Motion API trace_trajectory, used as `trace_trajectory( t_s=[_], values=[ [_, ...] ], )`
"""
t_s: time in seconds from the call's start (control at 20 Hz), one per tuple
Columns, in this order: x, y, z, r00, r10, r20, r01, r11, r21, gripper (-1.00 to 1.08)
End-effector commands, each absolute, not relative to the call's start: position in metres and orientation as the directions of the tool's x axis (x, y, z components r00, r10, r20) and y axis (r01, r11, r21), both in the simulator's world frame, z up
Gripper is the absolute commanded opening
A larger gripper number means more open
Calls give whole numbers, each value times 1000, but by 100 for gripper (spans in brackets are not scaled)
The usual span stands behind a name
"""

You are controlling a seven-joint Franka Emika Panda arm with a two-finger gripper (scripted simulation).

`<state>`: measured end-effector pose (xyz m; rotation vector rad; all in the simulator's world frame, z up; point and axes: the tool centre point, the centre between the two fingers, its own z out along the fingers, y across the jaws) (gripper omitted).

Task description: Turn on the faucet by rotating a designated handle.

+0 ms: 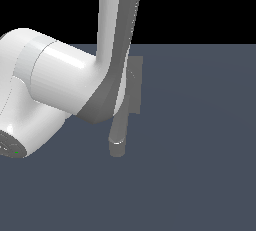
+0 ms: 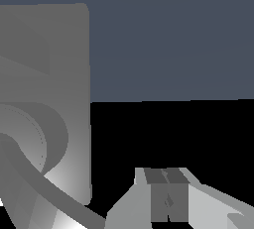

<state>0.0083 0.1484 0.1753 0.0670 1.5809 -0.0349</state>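
The faucet's flat grey base plate (image 1: 136,82) stands behind my white arm (image 1: 117,35) in the exterior view. Its thick spout (image 1: 118,137) hangs out below the arm. The wrist view shows the same plate (image 2: 49,64) close up, with a round hub (image 2: 27,139) on it. A slim grey bar, the handle (image 2: 54,193), runs out from the hub. My gripper (image 2: 166,174) sits beside the plate, apart from the handle. Its dark pads (image 2: 158,193) are pressed together with nothing between them, so it is shut. The arm hides the gripper in the exterior view.
A flat blue-grey floor (image 1: 200,140) spreads around the faucet, ending at a black background. The arm's bulky white joint (image 1: 35,95) fills the exterior view's left and covers much of the faucet.
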Motion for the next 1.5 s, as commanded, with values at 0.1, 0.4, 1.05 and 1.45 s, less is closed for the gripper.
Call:
trace_trajectory(
  t_s=[0.1,0.4,1.05,1.45],
  values=[
    [8,150,182,-7,18,-1000,58,998,17,-100],
    [8,143,203,-5,18,-1000,58,998,18,-100],
    [7,129,246,1,19,-1000,57,998,19,-100],
    [6,111,254,-9,18,-1000,58,998,17,-100]
  ],
)
